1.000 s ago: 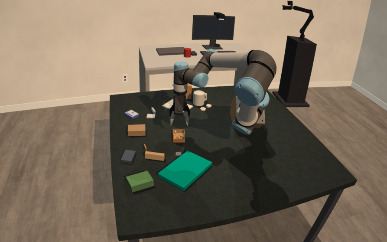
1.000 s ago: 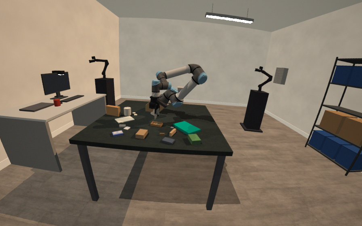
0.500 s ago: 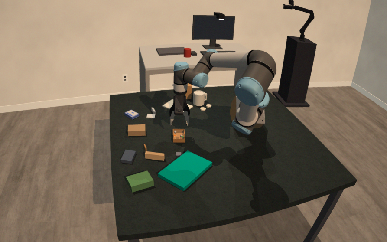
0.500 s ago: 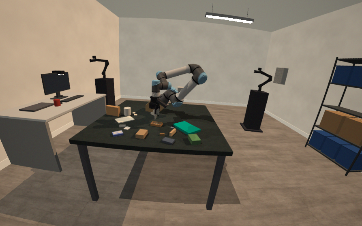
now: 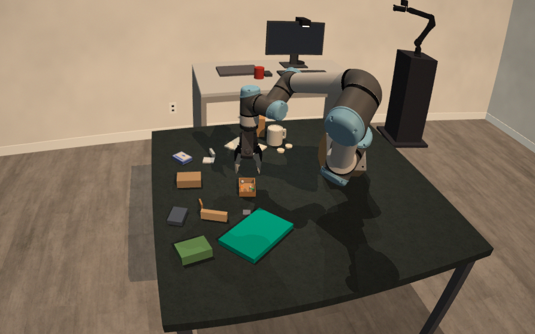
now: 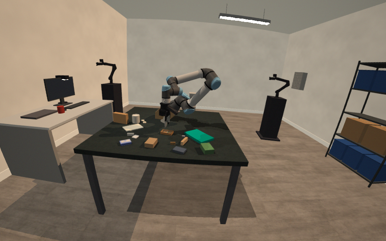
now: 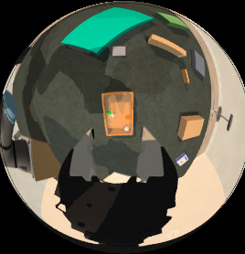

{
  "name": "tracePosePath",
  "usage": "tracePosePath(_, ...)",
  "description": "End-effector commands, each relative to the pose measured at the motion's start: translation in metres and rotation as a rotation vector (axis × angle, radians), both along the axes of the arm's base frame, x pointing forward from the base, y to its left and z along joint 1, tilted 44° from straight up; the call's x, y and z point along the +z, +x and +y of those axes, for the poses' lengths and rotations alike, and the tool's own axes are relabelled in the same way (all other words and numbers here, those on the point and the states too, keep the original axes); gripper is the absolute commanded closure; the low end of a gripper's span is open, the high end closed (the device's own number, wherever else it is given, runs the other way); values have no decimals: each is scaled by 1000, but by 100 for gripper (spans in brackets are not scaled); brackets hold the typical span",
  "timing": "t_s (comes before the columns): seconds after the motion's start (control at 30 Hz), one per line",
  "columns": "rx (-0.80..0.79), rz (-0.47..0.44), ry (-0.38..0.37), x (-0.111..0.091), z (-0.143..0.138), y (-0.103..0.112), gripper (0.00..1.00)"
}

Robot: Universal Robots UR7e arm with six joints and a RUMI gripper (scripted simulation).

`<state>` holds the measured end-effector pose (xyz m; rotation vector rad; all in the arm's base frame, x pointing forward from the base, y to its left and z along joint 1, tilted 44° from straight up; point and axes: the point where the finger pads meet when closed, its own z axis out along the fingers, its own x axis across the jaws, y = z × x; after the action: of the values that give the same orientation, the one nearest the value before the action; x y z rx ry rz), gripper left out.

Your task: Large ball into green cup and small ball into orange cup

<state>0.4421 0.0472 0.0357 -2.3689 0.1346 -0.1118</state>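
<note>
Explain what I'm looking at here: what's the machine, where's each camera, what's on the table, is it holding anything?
The machine is a single six-joint arm bolted to a black table, ending in a two-finger gripper. One picture looks down from above the table's front, one from across the room, and the round fisheye one sits on the wrist, looking down past the fingers. The gripper hangs above a small wooden puzzle box lying flat, with balls and green and orange cups inside. Around it: a teal slab, a green block, brown boxes, a white mug. The fingers are half open and hold nothing.
</note>
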Motion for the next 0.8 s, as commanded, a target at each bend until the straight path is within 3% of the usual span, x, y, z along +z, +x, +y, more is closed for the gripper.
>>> tracePosePath(0.0, 1, -2, 0, 1, 0, 2, 46)
tracePosePath(0.77, 1, 3, 4, -16, 16, 2, 46)
